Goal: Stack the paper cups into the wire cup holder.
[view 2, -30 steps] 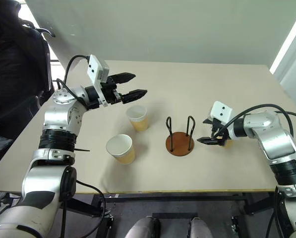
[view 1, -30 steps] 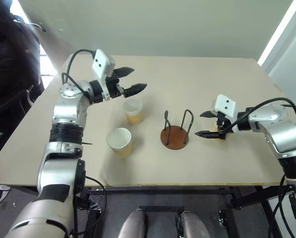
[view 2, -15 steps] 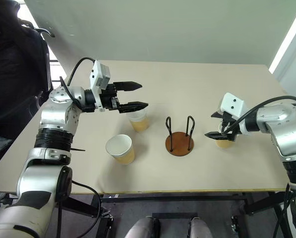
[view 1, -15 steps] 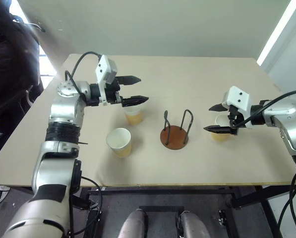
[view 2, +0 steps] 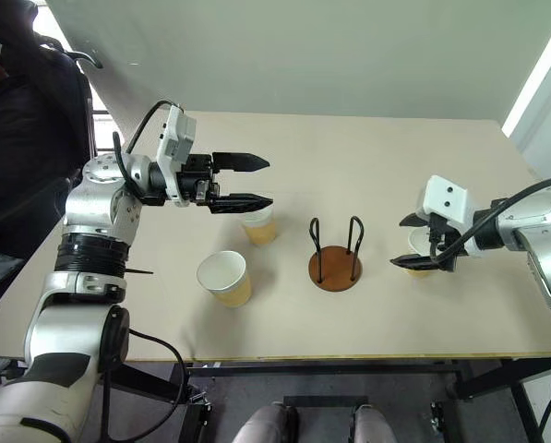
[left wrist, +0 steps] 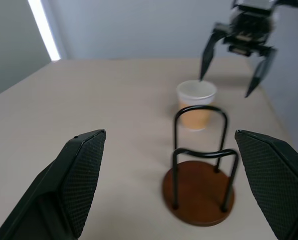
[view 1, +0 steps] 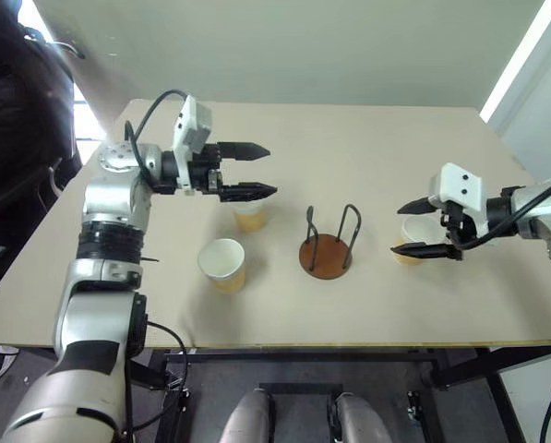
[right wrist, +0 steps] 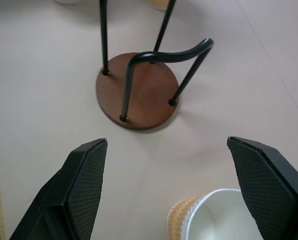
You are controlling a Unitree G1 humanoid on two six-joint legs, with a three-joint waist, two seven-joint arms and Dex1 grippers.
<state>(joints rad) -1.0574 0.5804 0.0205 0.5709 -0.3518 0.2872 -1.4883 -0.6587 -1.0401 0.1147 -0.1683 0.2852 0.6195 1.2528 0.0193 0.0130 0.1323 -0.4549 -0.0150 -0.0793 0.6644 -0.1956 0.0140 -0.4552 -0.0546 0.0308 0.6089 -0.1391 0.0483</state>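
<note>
Left gripper (view 1: pixel 253 170) raised above the table (view 1: pixel 367 138), black fingers spread wide, empty, pointing level toward the right, just over one paper cup (view 1: pixel 248 217). Right gripper (view 1: pixel 421 228) likewise spread and empty, angled down beside and above a second cup (view 1: pixel 406 242); white interior and ribbed tan wall visible between its fingers in the right wrist view (right wrist: pixel 216 220). Third cup (view 1: pixel 222 264) upright near the front edge, white rim, yellow-tan lower wall. Wire cup holder (view 1: pixel 327 249) standing mid-table between the cups, apart from all three: round reddish-brown disc base, two thin dark wire loops upright, no cup inside.
</note>
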